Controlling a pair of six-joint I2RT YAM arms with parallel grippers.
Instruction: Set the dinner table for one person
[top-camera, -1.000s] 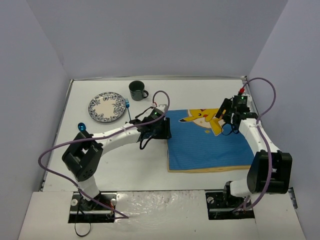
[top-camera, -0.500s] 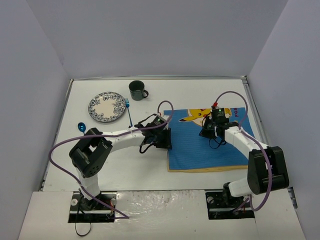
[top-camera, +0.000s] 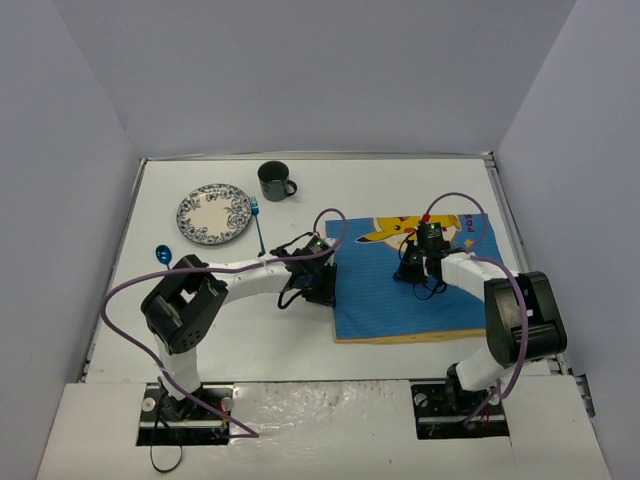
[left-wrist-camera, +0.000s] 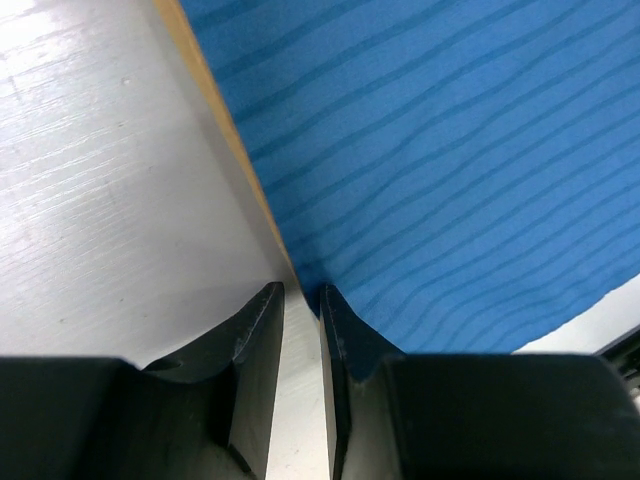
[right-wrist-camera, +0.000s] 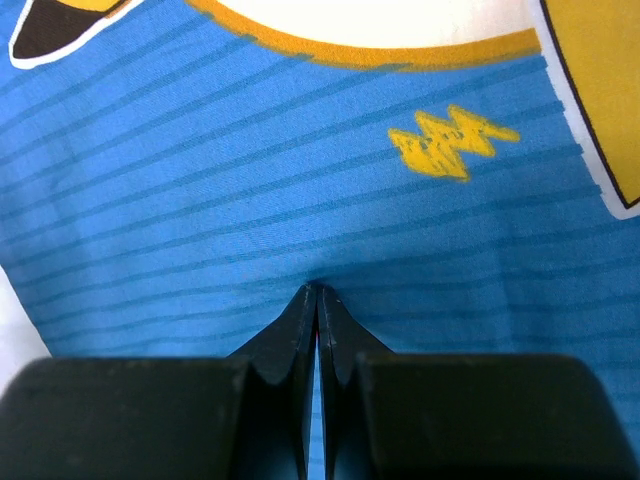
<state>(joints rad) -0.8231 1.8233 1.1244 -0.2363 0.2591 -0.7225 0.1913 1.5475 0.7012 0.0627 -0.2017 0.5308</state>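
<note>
The dinner table, a large flat white rectangular tabletop with thin metal edging, lay under everything, running from the arms' bases to the back wall. On its right half sat a blue striped cloth mat with an orange hem and a yellow cartoon print, spread flat but slightly skewed to the table's edges. Both arms reached onto it, probably to square it up as the base of the place setting. The left gripper met the mat's left hem, its jaws drawn to a narrow slit with the orange edge running in between the tips; I judged it to be pinching that hem so the cloth could be pulled. The right gripper had its fingers pressed together, tips touching the fabric near a small yellow lightning mark; whether any cloth was caught between them could not be told. Well apart, at the far left, waited a round blue-and-white patterned ceramic plate, a dark green mug behind it, and a thin blue-handled utensil just beside the plate, none yet brought to the mat.
</note>
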